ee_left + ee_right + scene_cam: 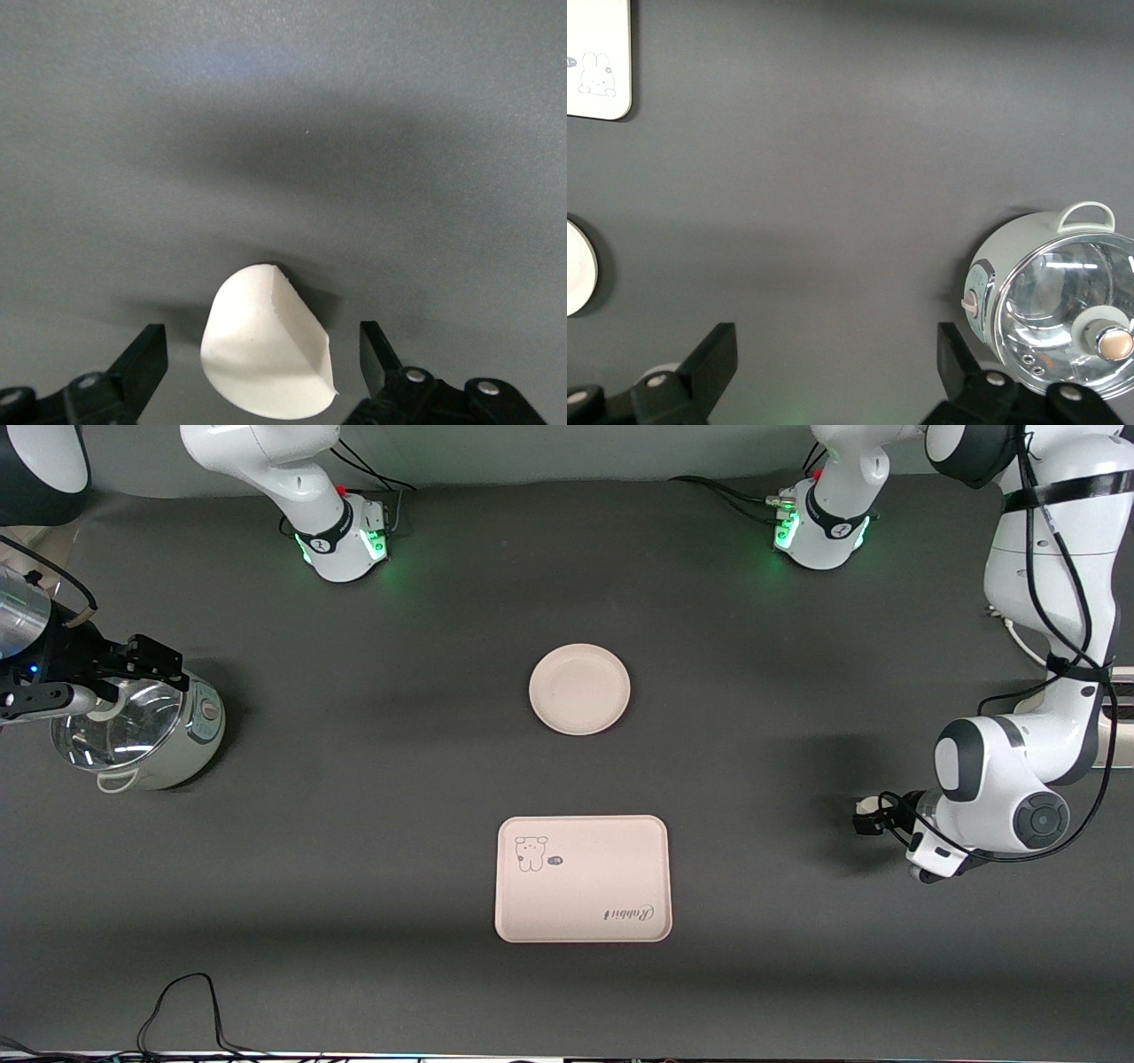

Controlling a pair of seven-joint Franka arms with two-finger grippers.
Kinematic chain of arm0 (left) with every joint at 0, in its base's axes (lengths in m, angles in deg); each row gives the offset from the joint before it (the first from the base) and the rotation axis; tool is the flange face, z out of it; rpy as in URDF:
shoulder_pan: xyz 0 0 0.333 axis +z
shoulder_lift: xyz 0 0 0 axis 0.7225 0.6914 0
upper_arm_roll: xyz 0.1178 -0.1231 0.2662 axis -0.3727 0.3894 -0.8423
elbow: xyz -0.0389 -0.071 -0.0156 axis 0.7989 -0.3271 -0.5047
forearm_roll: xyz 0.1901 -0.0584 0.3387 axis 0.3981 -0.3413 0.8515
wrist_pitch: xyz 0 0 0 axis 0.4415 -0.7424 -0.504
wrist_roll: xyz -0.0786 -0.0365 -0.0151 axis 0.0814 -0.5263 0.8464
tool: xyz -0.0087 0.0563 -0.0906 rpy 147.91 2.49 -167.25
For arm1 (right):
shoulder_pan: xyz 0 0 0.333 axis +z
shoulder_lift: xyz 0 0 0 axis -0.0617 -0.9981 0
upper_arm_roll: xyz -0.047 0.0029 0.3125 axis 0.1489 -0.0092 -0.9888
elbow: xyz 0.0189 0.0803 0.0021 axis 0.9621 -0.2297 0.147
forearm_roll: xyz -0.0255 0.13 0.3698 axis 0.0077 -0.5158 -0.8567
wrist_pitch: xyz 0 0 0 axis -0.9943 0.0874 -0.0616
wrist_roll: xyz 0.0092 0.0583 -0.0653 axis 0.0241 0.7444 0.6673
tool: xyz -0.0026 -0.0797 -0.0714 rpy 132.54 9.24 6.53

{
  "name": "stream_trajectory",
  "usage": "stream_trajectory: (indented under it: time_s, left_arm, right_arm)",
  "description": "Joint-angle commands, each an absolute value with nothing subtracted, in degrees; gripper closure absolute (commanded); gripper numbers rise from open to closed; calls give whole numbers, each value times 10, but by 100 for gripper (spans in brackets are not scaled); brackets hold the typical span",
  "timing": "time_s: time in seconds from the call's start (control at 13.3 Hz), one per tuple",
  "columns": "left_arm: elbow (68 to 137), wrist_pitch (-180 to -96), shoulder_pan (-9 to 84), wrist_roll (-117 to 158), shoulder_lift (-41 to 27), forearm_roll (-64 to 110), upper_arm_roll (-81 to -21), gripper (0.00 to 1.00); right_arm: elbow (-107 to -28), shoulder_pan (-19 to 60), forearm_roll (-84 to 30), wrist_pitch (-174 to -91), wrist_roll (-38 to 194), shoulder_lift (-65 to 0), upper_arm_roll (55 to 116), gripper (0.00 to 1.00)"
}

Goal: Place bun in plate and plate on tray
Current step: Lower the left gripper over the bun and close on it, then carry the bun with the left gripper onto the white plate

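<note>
With its jaws spread around the bun, the left gripper needed a centred, gentle pinch, while the right gripper waited spread over the table.

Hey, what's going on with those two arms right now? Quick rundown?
Left pincer open, straddling the bun on the table. Right pincer open, waiting over the cooker. Plate and tray bare, nothing in the way.

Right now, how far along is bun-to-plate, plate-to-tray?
Nothing done: the plate is empty on the table, apart from the bare tray. In hand: left gripper, jaws open, straddles the bun, not yet gripped. Right gripper waits open by the pot. Both placements remain.
</note>
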State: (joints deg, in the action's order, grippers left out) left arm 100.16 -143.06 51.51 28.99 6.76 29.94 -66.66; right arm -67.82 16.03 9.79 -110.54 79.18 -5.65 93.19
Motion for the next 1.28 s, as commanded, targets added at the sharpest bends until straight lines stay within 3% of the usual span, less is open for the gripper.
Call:
stream_trajectory:
  time_s: [0.0,0.23,0.3,0.6,1.2]
  left_arm:
    - [1008,-1435,511,296,63,293,-670,26]
    - [1008,-1433,512,296,61,293,-670,66]
    - [1008,-1432,512,296,60,293,-670,70]
    - [1006,-1367,505,298,13,298,-670,70]
    - [1003,-1107,482,288,-246,322,-666,69]
  right_arm:
    - [-685,165,104,-1117,780,-54,932,0]
    - [-709,165,103,-1146,779,-53,932,0]
    - [-710,165,98,-1150,779,-54,932,0]
    - [-709,180,59,-1157,775,-61,932,0]
    - [-708,245,48,-1169,705,-79,931,0]
